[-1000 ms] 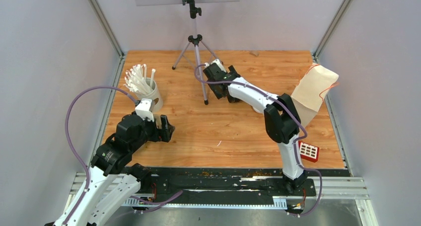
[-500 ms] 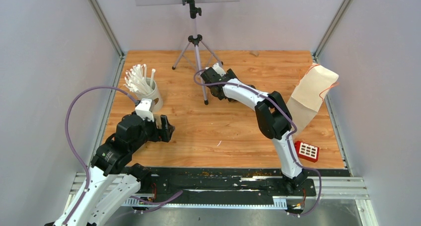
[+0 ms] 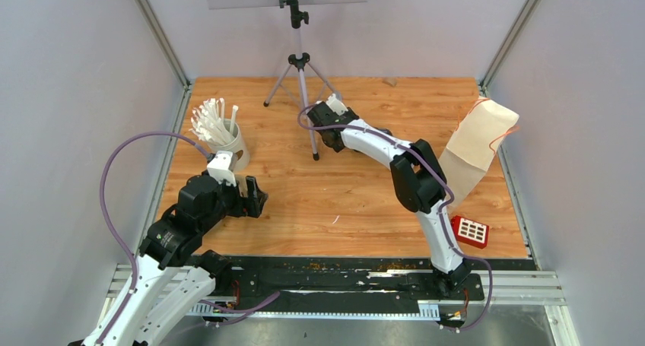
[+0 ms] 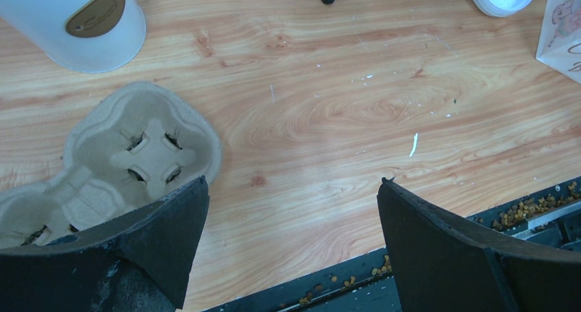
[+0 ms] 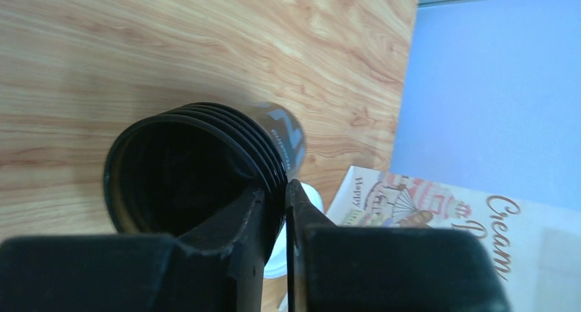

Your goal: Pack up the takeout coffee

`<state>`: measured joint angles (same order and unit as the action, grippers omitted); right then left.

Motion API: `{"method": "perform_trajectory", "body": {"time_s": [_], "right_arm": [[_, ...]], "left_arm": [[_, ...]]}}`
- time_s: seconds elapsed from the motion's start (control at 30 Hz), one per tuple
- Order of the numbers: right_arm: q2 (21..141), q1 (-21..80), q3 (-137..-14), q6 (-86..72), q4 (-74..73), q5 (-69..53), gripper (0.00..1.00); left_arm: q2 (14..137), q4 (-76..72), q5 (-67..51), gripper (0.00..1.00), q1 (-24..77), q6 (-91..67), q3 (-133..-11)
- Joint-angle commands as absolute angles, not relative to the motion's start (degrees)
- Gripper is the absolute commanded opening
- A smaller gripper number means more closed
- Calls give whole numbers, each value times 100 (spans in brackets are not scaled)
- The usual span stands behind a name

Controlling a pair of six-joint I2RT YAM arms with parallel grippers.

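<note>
The takeout coffee shows in the right wrist view as a nested stack of black paper cups (image 5: 199, 168), lidless, with its open mouth toward the camera and pale markings on its side. My right gripper (image 5: 276, 187) is shut on the stack's rim wall, one finger inside the mouth and one outside. A round white lid (image 5: 308, 202) lies just past the fingers. From above, the right gripper (image 3: 328, 129) hides the cups. My left gripper (image 4: 293, 182) hangs open over bare wood, beside the brown pulp carrier tray (image 4: 137, 144).
A white cup of straws (image 3: 220, 137) stands at the left, a tripod (image 3: 302, 80) at the back middle, a printed paper bag (image 3: 479, 141) at the right wall, and a red keypad box (image 3: 471, 232) at the near right. Crumbs lie along the near black rail.
The right arm shifted slightly onto the cup stack and its jaws closed on the rim. The left arm has not moved.
</note>
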<state>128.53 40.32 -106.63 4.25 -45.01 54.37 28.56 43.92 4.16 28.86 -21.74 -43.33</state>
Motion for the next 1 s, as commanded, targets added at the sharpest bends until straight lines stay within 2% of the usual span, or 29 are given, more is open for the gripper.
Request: {"method": "perform_trajectory", "body": {"time_s": [0.0,0.07,0.3,0.5,0.77,0.97], "right_arm": [[12511,4039,-10711,326,-4376,5139,6],[12312,4039,-10624,307,-4344,4915,0],[11365,3887,-10307,-284,-4342,2909,0],[11054,3425,-10020,-924,-4259,1198,0],[11109,3200,-10036,-1078,-4301,612,1],[11066,3206,-9952,-1053,-4279,414,3]], "left_arm": [[2856,4307,465,100,2899,-2223,-4386],[2850,4303,466,100,2899,-2220,-4391],[2856,4308,457,100,2900,-2222,-4386],[2851,4299,439,100,2898,-2214,-4387],[3034,4143,302,99,2898,-2175,-4375],[4301,3576,211,91,2899,-2414,-4852]]}}
